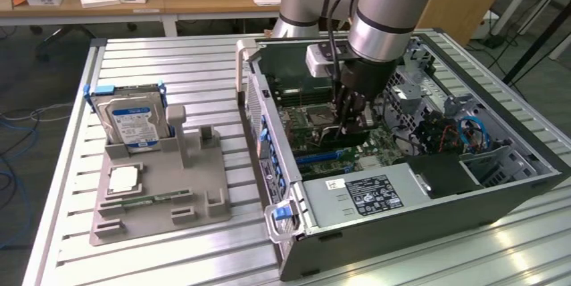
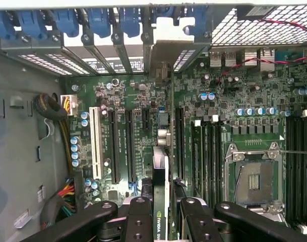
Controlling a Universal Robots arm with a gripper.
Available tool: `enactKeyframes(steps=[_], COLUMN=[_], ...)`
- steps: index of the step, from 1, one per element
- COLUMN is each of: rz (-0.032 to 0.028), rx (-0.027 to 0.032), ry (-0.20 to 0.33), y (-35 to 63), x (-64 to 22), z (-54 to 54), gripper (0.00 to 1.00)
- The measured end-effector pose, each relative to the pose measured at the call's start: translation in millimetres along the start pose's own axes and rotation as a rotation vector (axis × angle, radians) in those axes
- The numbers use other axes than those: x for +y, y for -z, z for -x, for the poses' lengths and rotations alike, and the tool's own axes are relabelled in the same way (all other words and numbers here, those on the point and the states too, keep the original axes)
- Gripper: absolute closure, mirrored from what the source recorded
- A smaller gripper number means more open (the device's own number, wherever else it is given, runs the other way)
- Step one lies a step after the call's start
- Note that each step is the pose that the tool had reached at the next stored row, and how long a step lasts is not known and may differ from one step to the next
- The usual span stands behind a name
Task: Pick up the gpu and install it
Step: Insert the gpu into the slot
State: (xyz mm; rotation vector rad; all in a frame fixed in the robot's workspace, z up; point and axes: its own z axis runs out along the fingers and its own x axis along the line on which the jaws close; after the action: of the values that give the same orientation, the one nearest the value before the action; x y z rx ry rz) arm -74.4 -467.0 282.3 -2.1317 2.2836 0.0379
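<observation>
Jaws stand partly closed, pinched on the two flat faces of the graphics card (image 2: 161, 176). In the wrist view the card shows edge-on between the black fingers (image 2: 138, 219). The gripper (image 1: 350, 122) hangs inside the open computer case (image 1: 402, 232), which lies on its side on the slatted table (image 1: 178, 65).

In the exterior view the card is a dark plate under the gripper, low over the green motherboard (image 1: 308, 132) near the middle of the case. From there, the power supply (image 1: 370, 192) with its white label lies at about six o'clock. In the wrist view the card's thin edge runs along the row of long slots (image 2: 114, 146), and its metal bracket end (image 2: 163, 48) points at the rear openings beside the blue clips (image 2: 67, 22). I cannot tell whether its lower edge is already in a slot.

At about nine o'clock from the case, toward the exterior view's left, a grey tray (image 1: 160, 192) holds a hard drive (image 1: 132, 122) upright.

By my judgement the card is light and stiff, but fragile — the bottom contacts and small parts on its faces would not bear squeezing or twisting. The upper edge, gripped flat on both faces as here, looks the safest hold — it leaves the connector edge and the bracket free.
</observation>
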Motion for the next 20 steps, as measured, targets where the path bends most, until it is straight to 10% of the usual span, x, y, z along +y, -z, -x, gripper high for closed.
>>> enactKeyframes(steps=[20], rz=[-0.0008], rx=[0.0073], ry=[0.0], y=[-7.6], x=[7.3], z=[-0.7], gripper=[0.74])
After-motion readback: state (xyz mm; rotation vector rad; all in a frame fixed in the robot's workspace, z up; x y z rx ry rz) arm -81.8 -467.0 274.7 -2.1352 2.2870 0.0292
